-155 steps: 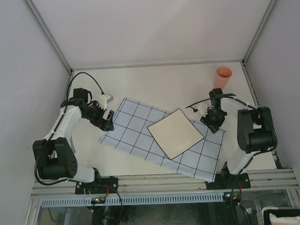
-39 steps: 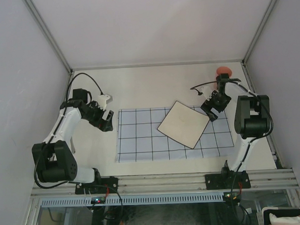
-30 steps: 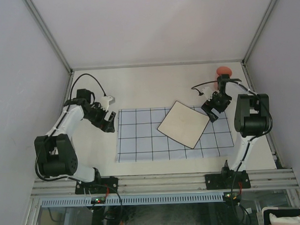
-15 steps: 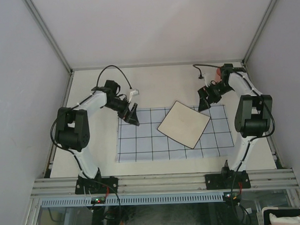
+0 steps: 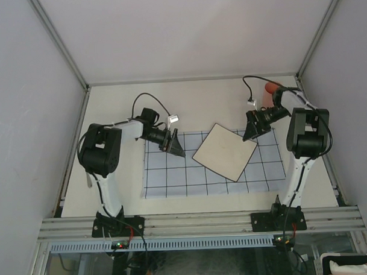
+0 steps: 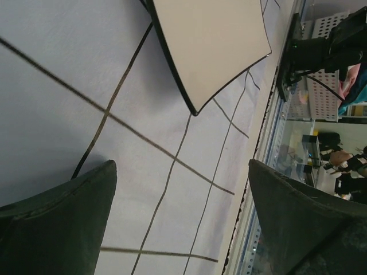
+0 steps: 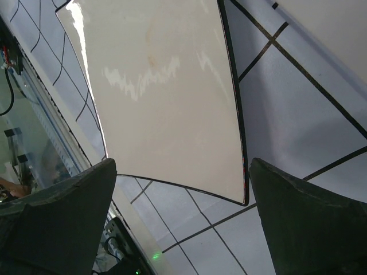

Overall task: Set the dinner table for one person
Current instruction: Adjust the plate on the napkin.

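I'm seeing the dinner table (image 5: 188, 104) filling the walled cell's floor. A light-blue grid cloth (image 5: 173, 177) is lying flat on its near middle, carrying a square cream plate (image 5: 225, 152) turned cornerwise. The left gripper (image 5: 179, 148) is hovering over the cloth's far-left corner and the right gripper (image 5: 251, 132) beside the plate's far-right edge. Both are spread wide, gripping nothing.

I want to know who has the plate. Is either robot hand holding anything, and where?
Nothing is held. The left gripper and right gripper are both open over the grid cloth, and the square plate lies untouched between them.
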